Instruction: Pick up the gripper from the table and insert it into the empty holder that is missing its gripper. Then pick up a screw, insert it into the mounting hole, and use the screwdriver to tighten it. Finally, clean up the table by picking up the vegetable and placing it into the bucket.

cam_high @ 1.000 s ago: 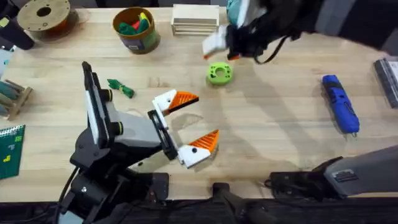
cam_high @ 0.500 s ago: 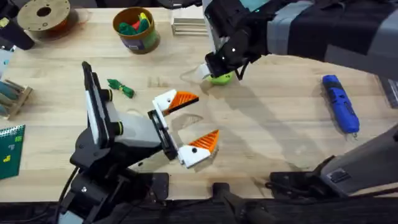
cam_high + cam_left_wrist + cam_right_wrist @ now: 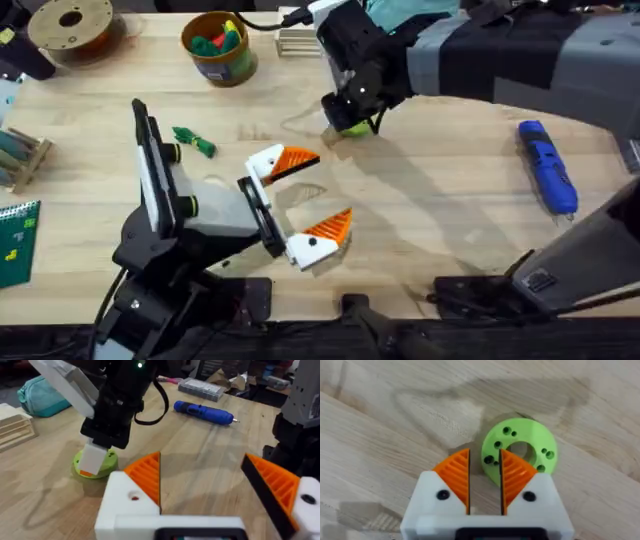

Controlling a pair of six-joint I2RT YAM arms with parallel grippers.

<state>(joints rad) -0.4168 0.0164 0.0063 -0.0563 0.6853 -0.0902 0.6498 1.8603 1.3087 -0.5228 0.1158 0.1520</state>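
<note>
The light-green ring-shaped disc (image 3: 520, 450) lies flat on the table (image 3: 430, 220), and the right gripper (image 3: 484, 476) is down at its edge, its orange ribbed pads (image 3: 456, 477) drawn to a narrow gap with nothing clearly held between them; one pad overlaps the disc's rim. From overhead the right arm reaches across the middle and covers most of the disc (image 3: 352, 127). The vegetable (image 3: 196, 141) lies on the wood well to the left of it, apart from both arms, and the bucket (image 3: 218, 46) stands near the far edge with coloured toys inside. The blue screwdriver (image 3: 547, 166) lies well off to the right. The left gripper (image 3: 308, 198) rests low near the table's middle, its fingers spread wide and empty. A brown filament spool (image 3: 70, 24) sits at the far left corner.
</note>
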